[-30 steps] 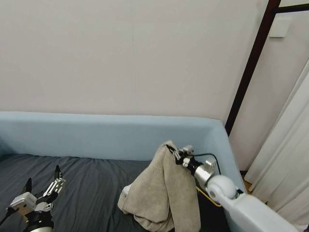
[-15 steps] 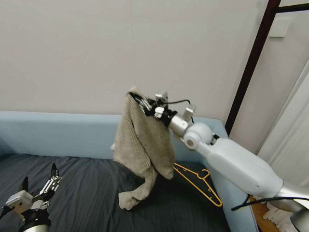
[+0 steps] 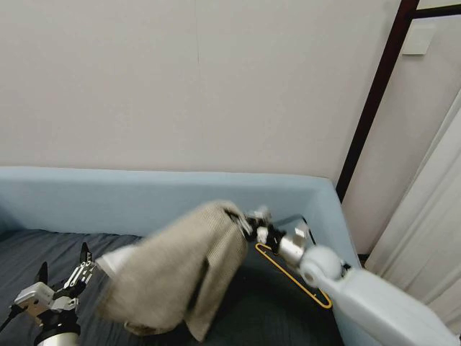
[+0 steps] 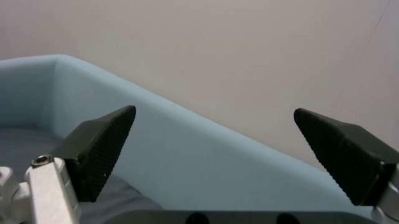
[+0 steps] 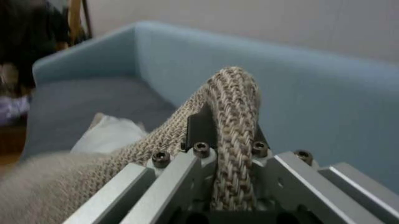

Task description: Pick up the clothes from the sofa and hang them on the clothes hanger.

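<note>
Pinching a thick fold of the beige sweater (image 3: 180, 277) in the right gripper (image 3: 248, 225), close to the middle of the head view, a little toward 5 o'clock. Reaching in from 4 o'clock with the white right arm (image 3: 374, 310).

Clamping hard in the right wrist view: right gripper (image 5: 229, 133) squeezing the rolled knit of the sweater (image 5: 234, 93) between its 2 fingers (image 5: 201, 127), with only cloth between them.

Holding the sweater above the sofa's dark grey seat (image 3: 43, 245), with the fabric spreading out from the grip toward 8 o'clock and crossing in front of the light blue backrest (image 3: 108, 198).

Lying at 4 o'clock of the right gripper, on the seat near the sofa's corner: 1 orange hanger (image 3: 292, 280), just beside the sweater's edge.

Waiting at 7 o'clock of the head view: left gripper (image 3: 65, 265), standing wide apart over the grey seat, gripping nothing. Facing the backrest (image 4: 206, 158) and the pale wall (image 4: 199, 51) in the left wrist view, with the left gripper (image 4: 215, 140) showing its 2 black ribbed pads (image 4: 103, 149) well apart and bare.
</note>
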You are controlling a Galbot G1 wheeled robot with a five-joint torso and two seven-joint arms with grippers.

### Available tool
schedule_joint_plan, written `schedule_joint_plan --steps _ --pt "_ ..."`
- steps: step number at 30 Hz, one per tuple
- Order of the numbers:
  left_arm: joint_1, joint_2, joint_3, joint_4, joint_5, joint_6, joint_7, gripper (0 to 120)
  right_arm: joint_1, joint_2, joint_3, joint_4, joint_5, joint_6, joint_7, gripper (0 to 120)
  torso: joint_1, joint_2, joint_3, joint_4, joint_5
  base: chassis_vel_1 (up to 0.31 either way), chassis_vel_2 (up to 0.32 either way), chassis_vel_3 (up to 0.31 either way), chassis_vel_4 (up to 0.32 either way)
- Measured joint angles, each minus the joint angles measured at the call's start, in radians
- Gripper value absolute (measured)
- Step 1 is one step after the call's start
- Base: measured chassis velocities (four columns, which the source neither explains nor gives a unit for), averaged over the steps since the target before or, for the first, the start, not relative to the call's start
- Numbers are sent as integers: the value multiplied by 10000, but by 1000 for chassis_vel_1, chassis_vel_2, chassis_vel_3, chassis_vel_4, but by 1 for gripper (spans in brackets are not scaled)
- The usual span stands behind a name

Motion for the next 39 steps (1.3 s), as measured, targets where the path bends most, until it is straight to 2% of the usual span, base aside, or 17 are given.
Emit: schedule_joint_plan --steps 5,7,9,10,14,21,25,26,30,31,32,35,36,39 --pt "3 -26 56 20 94 10 5 100 -1375 203 796 -1348 -1533 389 -1310 0 0 0 0 8 -2 0 0 0 0" --pt "18 -29 59 15 105 12 7 100 -1600 247 921 -1515 -1833 395 -1464 0 1 0 -1 7 -1 0 0 0 0" --pt "65 -26 45 -58 116 19 10 100 -2290 335 1397 -1853 -2915 317 -1793 0 0 0 -1 9 0 0 0 0 0" --pt "65 -26 45 -58 116 19 10 100 -2290 335 1397 -1853 -2915 317 -1793 0 0 0 -1 9 0 0 0 0 0" --pt "161 -8 -17 -184 116 26 10 100 -3105 275 2282 -1970 -4470 -282 -1739 0 0 0 -1 7 -2 0 0 0 0" --pt "211 20 -12 -223 115 23 7 100 -3282 131 2989 -2084 -4977 -465 -1476 2 0 0 -1 8 -3 0 0 0 0" --pt "202 58 14 -219 115 23 7 100 -3265 127 3214 -1838 -4967 -509 -417 20 0 0 -1 7 -3 0 0 0 0" --pt "202 58 14 -219 115 23 7 100 -3265 127 3214 -1838 -4967 -509 -417 20 0 0 -1 7 -3 0 0 0 0" --pt "190 147 18 -136 114 36 7 100 -3243 78 3248 -1343 -5380 -1207 1601 38 0 0 0 7 -4 0 0 0 0" --pt "190 147 18 -136 114 36 7 100 -3243 78 3248 -1343 -5380 -1207 1601 38 0 0 0 7 -4 0 0 0 0" --pt "182 175 12 -95 110 36 7 100 -3253 25 3180 -1163 -5408 -1390 2333 41 0 0 0 7 -7 0 0 0 0" --pt "142 278 -25 127 97 34 0 100 -3405 -119 2775 2 -4878 -2702 4740 56 0 0 0 4 -6 0 0 0 0" --pt "142 278 -25 127 97 34 0 100 -3405 -119 2775 2 -4878 -2702 4740 56 0 0 0 4 -6 0 0 0 0" --pt "104 379 -112 386 158 -23 5 100 -3351 -10 2247 1066 -3798 -3795 6263 70 0 0 1 4 -8 0 0 0 0"
